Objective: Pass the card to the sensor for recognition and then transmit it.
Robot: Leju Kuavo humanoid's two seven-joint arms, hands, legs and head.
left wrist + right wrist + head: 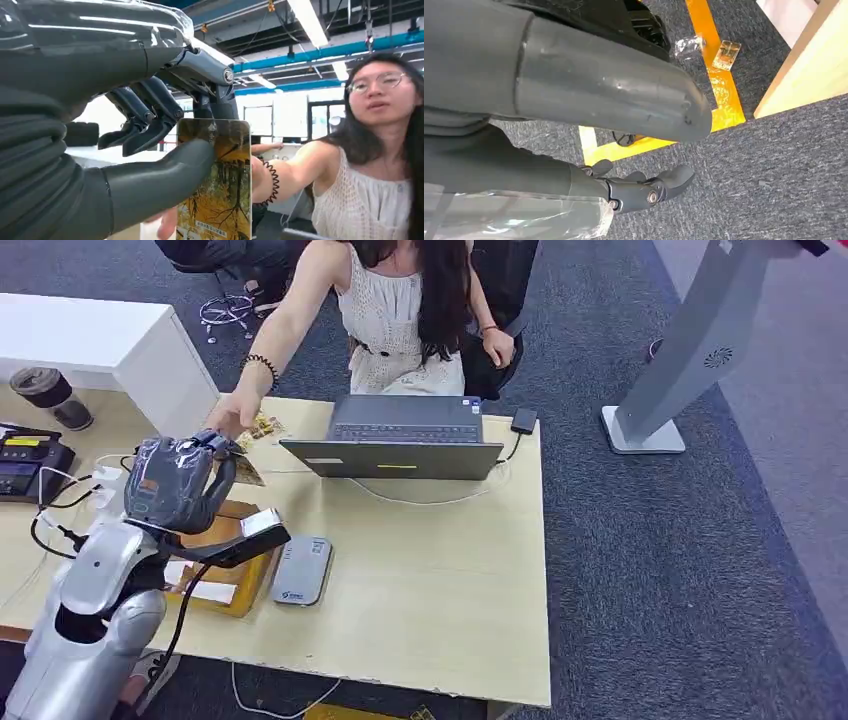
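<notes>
My left hand (176,484) is raised over the left part of the table and pinches a card (220,186) with a yellow tree picture between thumb (165,174) and fingers. A corner of the card (248,473) shows beside the hand. A person's hand (228,418) reaches across the table to the card, and its fingers (167,226) show at the card's edge. A grey card reader (302,570) lies flat on the table below my hand. My right hand (644,191) hangs over the carpet with its fingers apart, holding nothing.
An open laptop (402,436) stands at the table's far edge, in front of the seated person. A wooden tray (232,585) sits by the reader. A black device (30,462) with cables and a cup (50,396) stand far left. A grey kiosk stand (690,350) rises on the right.
</notes>
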